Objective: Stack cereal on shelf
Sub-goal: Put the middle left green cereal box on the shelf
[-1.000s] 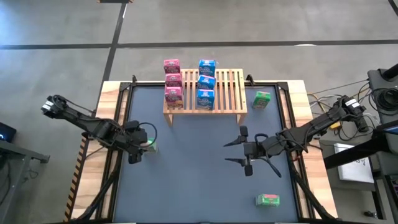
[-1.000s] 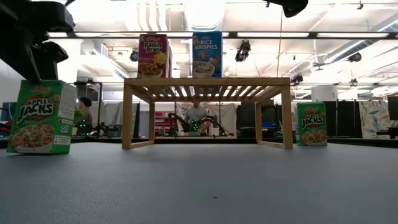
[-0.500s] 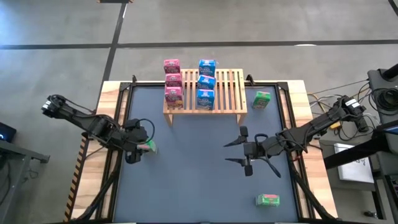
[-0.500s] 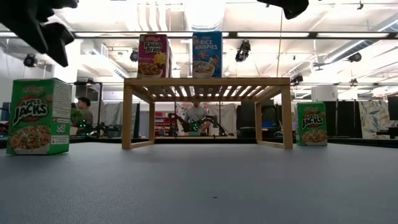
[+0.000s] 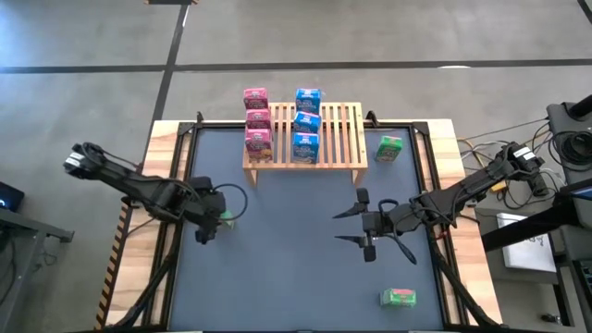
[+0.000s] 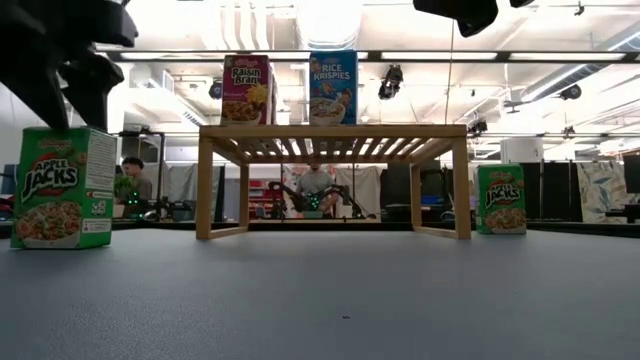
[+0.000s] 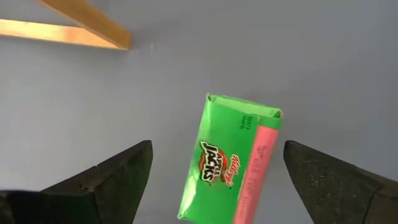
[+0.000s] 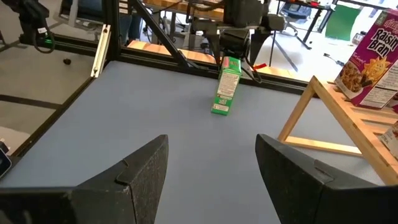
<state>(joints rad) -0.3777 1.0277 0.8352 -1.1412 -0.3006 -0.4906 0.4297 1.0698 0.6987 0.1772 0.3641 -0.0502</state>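
Observation:
A green cereal box [image 7: 231, 163] stands upright on the table's left side [image 5: 223, 217], also seen in the low view [image 6: 57, 188]. My left gripper [image 7: 217, 155] hangs open just above it, one finger on each side of the box, touching nothing. My right gripper [image 5: 361, 222] is open and empty over the middle right of the table. The wooden slatted shelf [image 5: 338, 137] stands at the far middle with three pink boxes [image 5: 257, 120] and three blue boxes [image 5: 306, 122] in rows on its top.
A second green box [image 5: 389, 148] stands to the right of the shelf. A third green box [image 5: 400, 297] stands upright near the front right edge. A black frame [image 5: 180, 185] borders the mat. People and desks show in the room behind.
My left gripper has stayed over the green box and opened wider. The box has turned slightly and stands upright on the table.

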